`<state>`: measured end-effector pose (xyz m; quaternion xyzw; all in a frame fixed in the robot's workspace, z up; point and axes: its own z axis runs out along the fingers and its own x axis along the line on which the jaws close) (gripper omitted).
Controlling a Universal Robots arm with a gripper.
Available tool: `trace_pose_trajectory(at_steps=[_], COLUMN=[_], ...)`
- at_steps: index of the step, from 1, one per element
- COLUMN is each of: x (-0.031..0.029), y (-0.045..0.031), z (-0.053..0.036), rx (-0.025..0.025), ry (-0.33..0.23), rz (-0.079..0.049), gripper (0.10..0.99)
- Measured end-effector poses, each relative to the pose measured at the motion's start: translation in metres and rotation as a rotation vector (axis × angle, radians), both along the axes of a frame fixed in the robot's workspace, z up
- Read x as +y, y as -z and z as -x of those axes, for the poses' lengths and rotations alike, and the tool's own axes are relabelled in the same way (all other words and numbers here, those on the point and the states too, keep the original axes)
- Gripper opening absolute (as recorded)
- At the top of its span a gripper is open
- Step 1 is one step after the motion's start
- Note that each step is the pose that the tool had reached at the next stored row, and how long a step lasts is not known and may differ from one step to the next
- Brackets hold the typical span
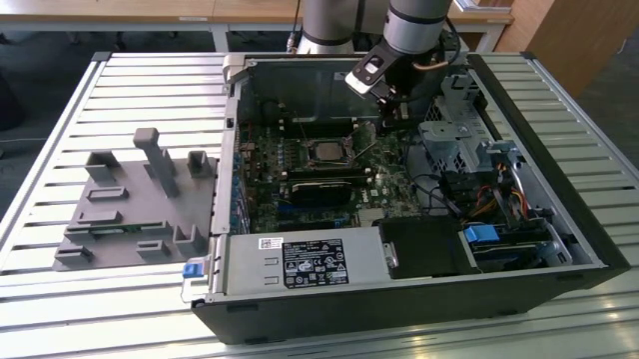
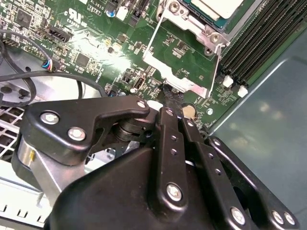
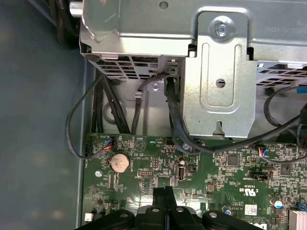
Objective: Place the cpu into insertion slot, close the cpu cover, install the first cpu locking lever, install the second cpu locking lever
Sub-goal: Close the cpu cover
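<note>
Black fingers pressed together, empty, next to the lip of the raised cpu cover (cpu already seated)

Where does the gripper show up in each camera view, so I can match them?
Exterior view: the gripper hangs inside the open case, above the motherboard.
Second wrist view: its shut fingers are at the cpu cover edge.
First wrist view: shut fingers over the motherboard, near the coin battery.
Shared landmark: the green motherboard.
</note>
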<state>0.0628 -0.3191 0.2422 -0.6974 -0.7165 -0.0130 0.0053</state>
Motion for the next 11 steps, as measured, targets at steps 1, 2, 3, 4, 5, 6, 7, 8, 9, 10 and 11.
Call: trace_pose_trajectory(at_steps=[1,2,3,4,5,6,7,8,9,10,11], x=[0.0,0.0,0.0,0.0,0.0,0.0,0.0,0.0,0.0,0.0,0.0], y=[0.0001,0.0001,0.0002,0.0003,0.0003,0.0004,0.0004,0.0004,0.0004,0.0004,0.0004], z=[0.0,0.0,0.0002,0.0005,0.0008,0.0009,0.0012,0.0016,0.0021,0.0027,0.0037], rx=[0.0002,0.0003,0.0003,0.0003,0.0002,0.0002,0.0002,0.0002,0.0002,0.0002,0.0002], ry=[0.0,0.0,0.0,0.0,0.0,0.0,0.0,0.0,0.0,0.0,0.0], rz=[0.0,0.0,0.0,0.0,0.0,0.0,0.0,0.0,0.0,0.0,0.0], gripper=[0.106,0.106,0.106,0.106,0.106,0.106,0.106,0.106,0.106,0.106,0.106])
